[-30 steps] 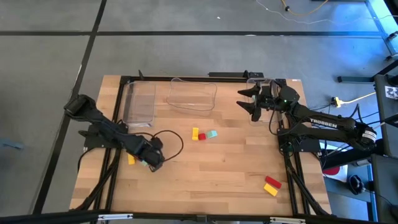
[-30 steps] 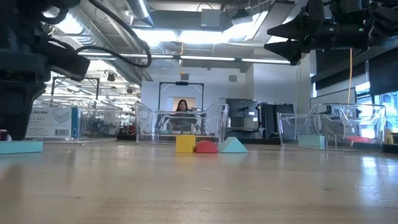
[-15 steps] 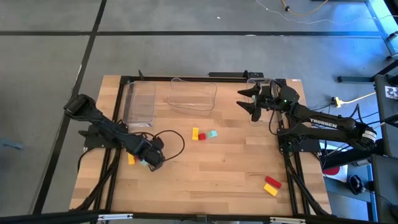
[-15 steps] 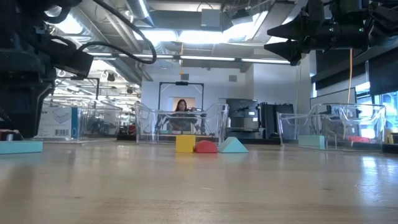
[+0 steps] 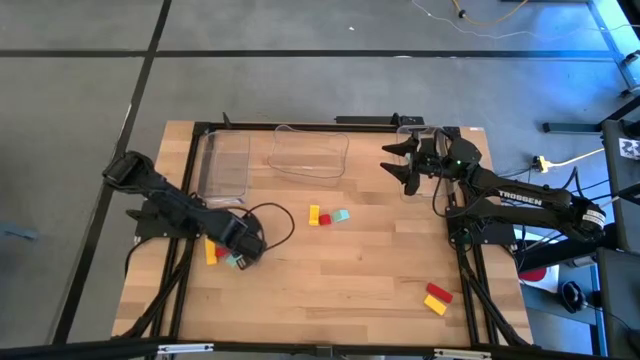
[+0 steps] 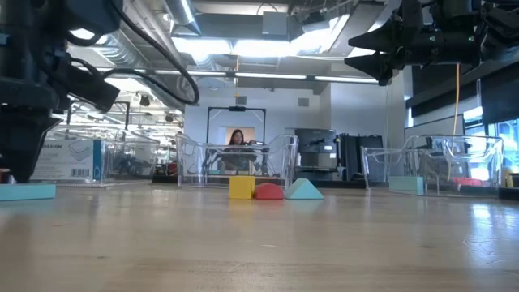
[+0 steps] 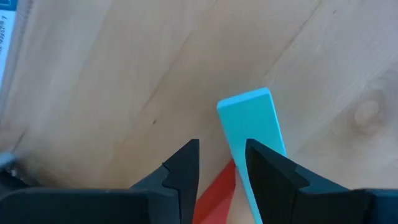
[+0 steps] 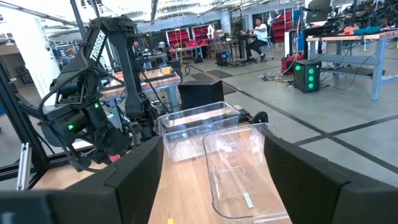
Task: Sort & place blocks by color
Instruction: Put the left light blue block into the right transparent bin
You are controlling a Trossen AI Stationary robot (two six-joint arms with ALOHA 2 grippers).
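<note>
Down at the near left of the table (image 5: 330, 290), the left gripper (image 5: 243, 250) hangs low over a little cluster of blocks, and its wrist view shows the fingers (image 7: 183, 168) narrowly parted with nothing between them, one tip just beside a teal block (image 7: 252, 127) and a red block (image 7: 217, 193) peeking out underneath. These look like small, hard, smooth toy pieces, so I'd judge them light and stiff but a bit slippery; the sensible hold is across the teal slab's two long flat sides, near its middle, so it doesn't twist out. It's a flat, elongated bar with crisp edges, lying on the wood. A yellow block (image 5: 211, 254) lies close by. At the table's centre sit three more, yellow (image 5: 314, 213), red (image 5: 324, 219) and teal (image 5: 342, 215), touching or nearly so. Near the right front edge a red block (image 5: 438, 293) and a yellow one (image 5: 434, 306) lie together. Over by the far right, the right gripper (image 5: 400, 165) waits raised beside the clear bins (image 5: 308, 152), fingers spread wide and empty.
</note>
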